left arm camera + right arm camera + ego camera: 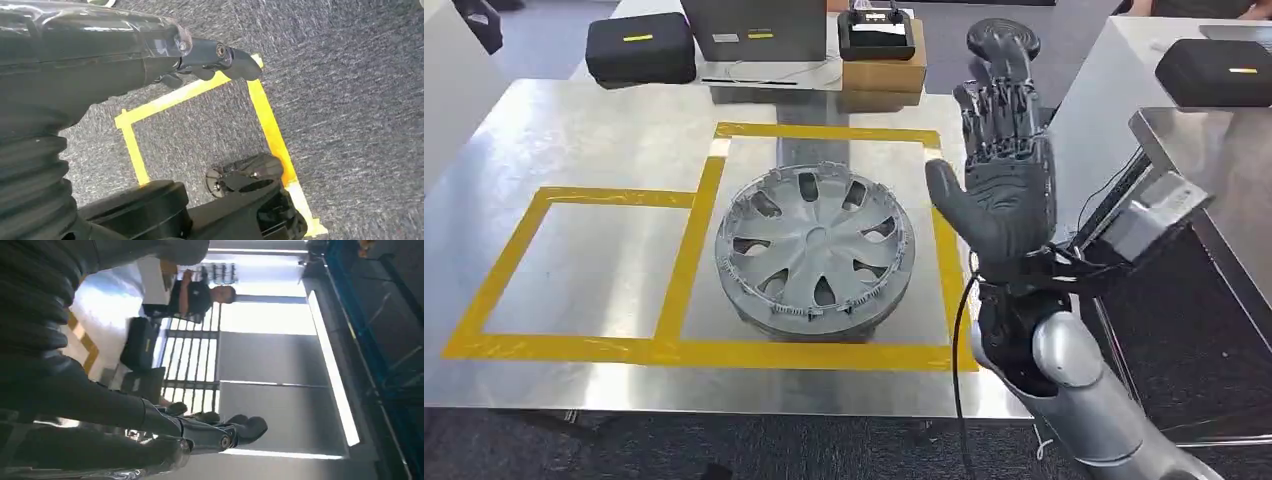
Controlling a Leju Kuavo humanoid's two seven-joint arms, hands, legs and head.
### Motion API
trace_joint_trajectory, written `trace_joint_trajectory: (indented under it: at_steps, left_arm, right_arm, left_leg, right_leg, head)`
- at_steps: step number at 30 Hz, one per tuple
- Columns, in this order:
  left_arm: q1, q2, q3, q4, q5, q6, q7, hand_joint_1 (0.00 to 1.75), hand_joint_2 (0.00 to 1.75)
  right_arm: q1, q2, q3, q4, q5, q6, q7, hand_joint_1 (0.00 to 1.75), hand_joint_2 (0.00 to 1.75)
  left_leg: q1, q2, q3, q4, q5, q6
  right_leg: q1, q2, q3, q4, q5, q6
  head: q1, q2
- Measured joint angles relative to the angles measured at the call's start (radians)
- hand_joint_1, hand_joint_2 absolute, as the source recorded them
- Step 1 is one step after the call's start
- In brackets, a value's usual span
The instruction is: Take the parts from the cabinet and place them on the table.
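hand (150, 425) held open, seated person (200, 297)

I am in a workshop or test lab. In front of me stands a steel table (554, 130) marked with yellow tape (694, 240) into bays; a grey wheel cover (816, 250) lies in the bay nearer my raised right hand (1004, 190). Beyond the table: black cases (641, 47), a carton (883, 68). Grey carpet (350, 100) below carries taped yellow squares (265, 115). Behind the table, a person (197, 296) sits before tall barred windows (192, 360).
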Motion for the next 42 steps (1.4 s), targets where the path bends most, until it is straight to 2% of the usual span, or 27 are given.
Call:
trace_joint_trajectory:
  at_steps: [4,5,12,14,15,18,19,20,21,22,23,24,25,26,28,29,30,32,33,34,35,36,38,39,40,41,42]
  left_arm:
    - [0.0,0.001,0.002,0.0,0.011,0.005,-0.007,0.0,1.75]
    - [0.002,0.002,0.003,0.0,0.015,0.008,-0.012,0.0,0.0]
    - [0.022,0.003,0.05,0.001,0.123,0.054,-0.087,0.0,0.0]
    - [0.028,0.005,0.065,0.002,0.137,0.057,-0.089,0.0,0.0]
    - [0.031,0.007,0.073,0.003,0.139,0.057,-0.088,0.0,0.0]
    - [0.033,0.012,0.09,0.005,0.14,0.059,-0.072,0.0,0.0]
    - [0.033,0.013,0.094,0.005,0.137,0.06,-0.064,0.0,0.0]
    - [0.033,0.014,0.098,0.006,0.135,0.061,-0.061,0.0,0.0]
    - [0.033,0.015,0.1,0.006,0.132,0.061,-0.055,0.0,0.0]
    - [0.033,0.016,0.1,0.007,0.128,0.06,-0.051,0.0,0.0]
    - [0.034,0.017,0.1,0.008,0.125,0.06,-0.047,0.0,0.0]
    - [0.035,0.018,0.1,0.008,0.122,0.059,-0.045,0.0,0.0]
    - [0.036,0.019,0.1,0.008,0.119,0.06,-0.042,0.0,0.0]
    - [0.036,0.021,0.1,0.009,0.116,0.06,-0.04,0.0,0.0]
    - [0.033,0.021,0.1,0.009,0.107,0.06,-0.033,0.0,0.0]
    - [0.03,0.021,0.1,0.009,0.101,0.061,-0.028,0.0,0.0]
    - [0.025,0.021,0.101,0.009,0.096,0.061,-0.022,0.0,0.0]
    - [0.019,0.022,0.101,0.008,0.089,0.061,-0.014,0.0,0.0]
    - [0.018,0.022,0.101,0.008,0.087,0.06,-0.011,0.0,0.0]
    - [0.018,0.023,0.101,0.009,0.083,0.058,-0.005,0.0,0.0]
    - [0.018,0.024,0.101,0.009,0.077,0.056,0.003,0.0,0.0]
    - [0.017,0.024,0.1,0.009,0.067,0.052,0.014,0.0,0.0]
    - [0.015,0.024,0.1,0.008,0.05,0.048,0.033,0.0,0.0]
    - [0.015,0.024,0.1,0.008,0.04,0.044,0.044,0.0,0.0]
    - [0.017,0.024,0.098,0.008,0.029,0.037,0.06,0.0,0.0]
    - [0.02,0.024,0.097,0.009,0.019,0.033,0.072,0.0,0.0]
    - [0.022,0.024,0.096,0.009,0.009,0.03,0.082,0.0,0.0]
  right_arm:
    - [0.028,-0.021,-0.028,-0.091,-0.018,0.0,-0.04,0.0,1.75]
    - [0.04,-0.023,-0.034,-0.115,-0.015,0.004,-0.063,0.0,1.75]
    - [0.218,-0.024,-0.052,-0.28,0.016,0.005,-0.17,0.0,1.75]
    - [0.275,-0.025,-0.069,-0.308,-0.027,0.005,-0.205,0.0,1.75]
    - [0.297,-0.025,-0.08,-0.321,-0.041,0.005,-0.217,0.0,1.75]
    - [0.346,-0.033,-0.115,-0.354,-0.062,0.003,-0.224,0.0,1.75]
    - [0.355,-0.035,-0.124,-0.363,-0.064,0.003,-0.224,0.0,1.75]
    - [0.362,-0.036,-0.13,-0.37,-0.067,0.003,-0.225,0.0,1.75]
    - [0.366,-0.038,-0.138,-0.377,-0.07,0.003,-0.225,0.0,1.75]
    - [0.373,-0.039,-0.145,-0.379,-0.071,0.003,-0.225,0.0,1.75]
    - [0.38,-0.039,-0.15,-0.38,-0.073,0.003,-0.225,0.0,1.75]
    - [0.384,-0.04,-0.15,-0.382,-0.075,0.004,-0.225,0.0,1.75]
    - [0.388,-0.04,-0.151,-0.382,-0.077,0.004,-0.225,0.0,1.75]
    - [0.391,-0.04,-0.156,-0.383,-0.078,0.004,-0.224,0.0,1.75]
    - [0.393,-0.04,-0.167,-0.387,-0.08,0.008,-0.222,0.0,1.75]
    - [0.392,-0.04,-0.168,-0.391,-0.08,0.013,-0.22,0.0,1.75]
    - [0.391,-0.04,-0.168,-0.393,-0.08,0.019,-0.217,0.0,1.75]
    - [0.39,-0.041,-0.168,-0.396,-0.075,0.026,-0.211,0.0,1.75]
    - [0.39,-0.04,-0.168,-0.396,-0.071,0.027,-0.21,0.0,1.75]
    - [0.39,-0.04,-0.168,-0.396,-0.069,0.03,-0.208,0.0,1.75]
    - [0.388,-0.04,-0.167,-0.396,-0.068,0.033,-0.206,0.0,1.75]
    - [0.39,-0.04,-0.167,-0.396,-0.065,0.034,-0.201,0.0,1.75]
    - [0.4,-0.039,-0.166,-0.396,-0.061,0.031,-0.198,0.0,1.75]
    - [0.41,-0.039,-0.165,-0.396,-0.061,0.025,-0.198,0.0,1.75]
    - [0.424,-0.039,-0.165,-0.396,-0.062,0.016,-0.198,0.0,1.75]
    - [0.436,-0.039,-0.165,-0.396,-0.063,0.012,-0.198,0.0,1.75]
    - [0.445,-0.039,-0.165,-0.396,-0.068,0.01,-0.198,0.0,1.75]
  left_leg:
    - [0.0,0.003,0.0,0.0,0.0,0.0]
    - [0.0,0.003,0.0,0.0,0.0,0.0]
    - [0.0,0.007,0.0,0.0,-0.002,0.001]
    - [-0.004,0.008,0.0,0.002,-0.007,0.007]
    - [-0.005,0.009,0.001,0.002,-0.008,0.009]
    - [-0.006,0.013,0.002,-0.001,-0.003,0.016]
    - [0.002,0.016,0.006,-0.011,0.003,0.021]
    - [0.002,0.018,0.007,-0.014,0.005,0.022]
    - [0.002,0.02,0.007,-0.014,0.005,0.023]
    - [0.002,0.023,0.006,-0.014,0.006,0.023]
    - [0.001,0.028,0.004,-0.014,0.006,0.023]
    - [0.0,0.031,0.003,-0.014,0.006,0.023]
    - [0.0,0.034,0.004,-0.014,0.007,0.022]
    - [-0.001,0.034,0.003,-0.014,0.008,0.02]
    - [-0.003,0.031,0.003,-0.014,0.012,0.013]
    - [-0.002,0.03,0.002,-0.014,0.016,0.011]
    - [-0.005,0.026,-0.004,-0.013,0.021,0.004]
    - [0.001,0.019,-0.007,-0.015,0.033,-0.011]
    - [0.004,0.017,-0.007,-0.018,0.039,-0.017]
    - [-0.001,0.014,-0.01,-0.018,0.041,-0.025]
    - [0.001,0.035,-0.017,-0.008,0.018,-0.028]
    - [0.004,0.052,-0.032,0.035,-0.036,-0.033]
    - [0.015,0.054,-0.075,0.174,-0.134,-0.045]
    - [0.018,0.054,-0.091,0.239,-0.164,-0.052]
    - [0.022,0.054,-0.088,0.268,-0.162,-0.058]
    - [0.025,0.055,-0.064,0.251,-0.138,-0.062]
    - [0.028,0.057,-0.018,0.193,-0.103,-0.066]
  right_leg:
    - [0.0,0.0,0.0,0.0,0.0,0.0]
    - [0.0,0.0,0.0,0.0,0.0,0.0]
    - [0.0,-0.001,0.0,0.0,-0.003,0.0]
    - [-0.003,0.0,0.002,-0.005,-0.003,0.01]
    - [-0.005,0.0,0.002,-0.005,-0.004,0.011]
    - [-0.008,0.002,0.005,-0.005,0.001,0.021]
    - [-0.007,0.002,0.003,0.001,-0.01,0.024]
    - [-0.007,-0.003,-0.003,0.021,-0.031,0.028]
    - [-0.009,-0.006,-0.024,0.072,-0.07,0.032]
    - [-0.011,-0.008,-0.059,0.156,-0.118,0.036]
    - [-0.012,-0.009,-0.091,0.232,-0.153,0.038]
    - [-0.012,-0.009,-0.114,0.288,-0.17,0.039]
    - [-0.012,-0.01,-0.116,0.299,-0.158,0.038]
    - [-0.012,-0.011,-0.099,0.267,-0.125,0.036]
    - [-0.011,-0.009,-0.015,0.1,-0.031,0.024]
    - [-0.009,0.001,0.026,0.015,-0.01,0.014]
    - [-0.007,0.008,0.038,-0.009,-0.015,0.009]
    - [0.0,0.002,0.031,-0.009,-0.006,0.005]
    - [0.002,0.0,0.03,-0.008,-0.003,-0.001]
    - [-0.004,-0.011,0.026,-0.025,0.012,-0.011]
    - [-0.008,-0.02,0.027,-0.03,0.023,-0.014]
    - [-0.009,-0.022,0.017,-0.033,0.032,-0.023]
    - [-0.01,-0.032,-0.002,-0.032,0.044,-0.025]
    - [-0.01,-0.038,-0.012,-0.031,0.051,-0.024]
    - [-0.011,-0.042,-0.022,-0.029,0.058,-0.021]
    - [-0.013,-0.046,-0.031,-0.026,0.061,-0.017]
    - [-0.016,-0.048,-0.04,-0.02,0.064,-0.013]
  head:
    - [-0.001,0.0]
    - [-0.001,0.0]
    - [-0.001,0.0]
    - [-0.002,0.0]
    - [-0.003,0.0]
    - [-0.006,0.0]
    - [-0.006,0.0]
    - [-0.002,0.0]
    - [0.004,0.0]
    - [0.006,0.0]
    - [0.006,0.0]
    - [0.007,0.0]
    - [0.006,0.0]
    - [0.006,0.0]
    - [0.007,0.0]
    - [0.007,0.0]
    - [0.003,0.0]
    - [0.003,0.0]
    - [0.003,0.0]
    - [0.003,0.0]
    - [0.003,0.0]
    - [-0.005,0.0]
    - [-0.019,0.0]
    - [-0.025,0.0]
    - [-0.029,0.0]
    - [-0.032,0.0]
    - [-0.034,0.0]
